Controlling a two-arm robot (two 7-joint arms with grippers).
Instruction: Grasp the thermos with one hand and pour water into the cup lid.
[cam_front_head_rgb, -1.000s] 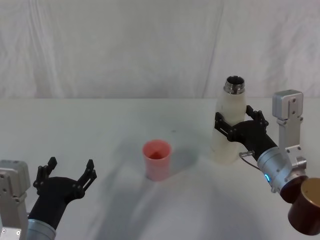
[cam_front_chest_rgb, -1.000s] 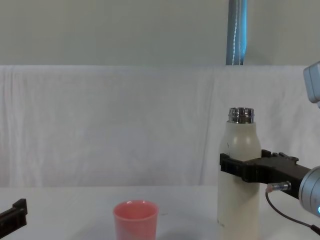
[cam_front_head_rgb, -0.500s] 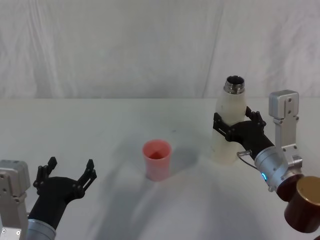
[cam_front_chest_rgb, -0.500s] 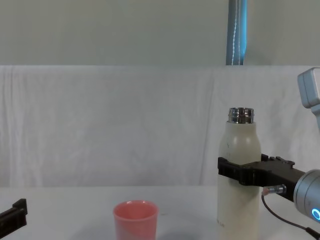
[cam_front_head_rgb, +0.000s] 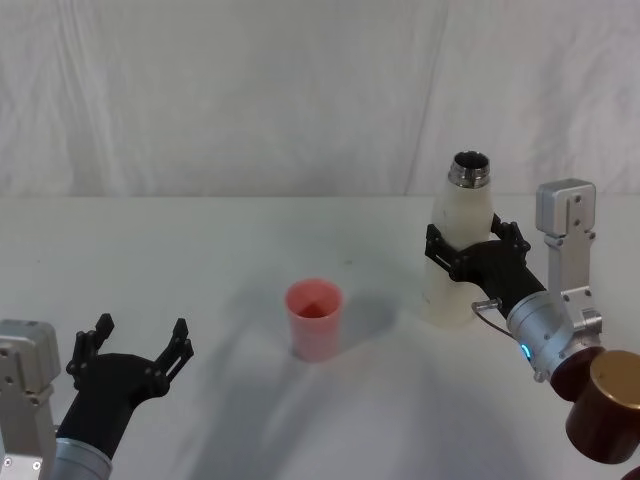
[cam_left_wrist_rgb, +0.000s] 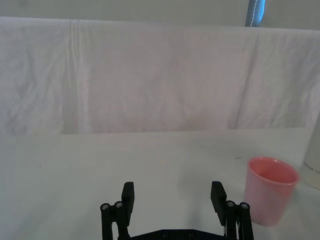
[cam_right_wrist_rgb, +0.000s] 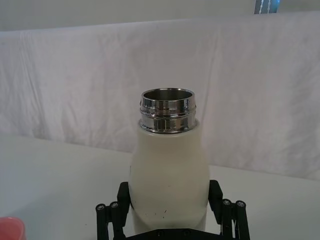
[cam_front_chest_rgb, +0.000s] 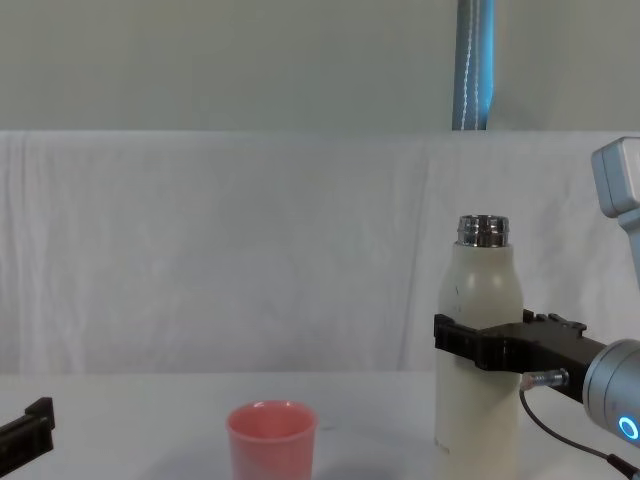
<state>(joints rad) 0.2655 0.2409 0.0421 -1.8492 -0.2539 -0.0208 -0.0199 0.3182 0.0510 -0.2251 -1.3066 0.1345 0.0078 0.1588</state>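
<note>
Thermos, tall cream-white cylinder with rounded shoulders and shiny threaded steel neck (cam_front_head_rgb: 458, 245), standing upright on white cloth-covered table (cam_front_head_rgb: 220, 250), uncapped, mouth open to the ceiling. Black right gripper (cam_front_head_rgb: 470, 250) set around its mid-body, one finger on either side of the wall; from the right wrist view fingers (cam_right_wrist_rgb: 216, 195) flank the body closely, but still open, not clenched on it. Fingers placed about halfway up, below the shoulders: probably so the bottle tips about the wrist without slipping and the neck stays free for pouring. Base seemingly down on the cloth, so lift judged not yet begun.

Outward from the thermos: small pink plastic cup lid with tapered sides (cam_front_head_rgb: 314, 318) well apart on the thermos's left and a little nearer the robot, upright, rim up, ready to receive water. Bare cloth between the two, leaving room to carry the neck across.

Farther left of the thermos, beyond the cup lid and close to the robot's body, black left gripper (cam_front_head_rgb: 130, 362) hovering low over the cloth, fingers spread wide, holding nothing; probably parked, since one hand suffices.

Next call, as a judgement: close the fingers, raise, shift toward the cup lid, tilt slowly.
</note>
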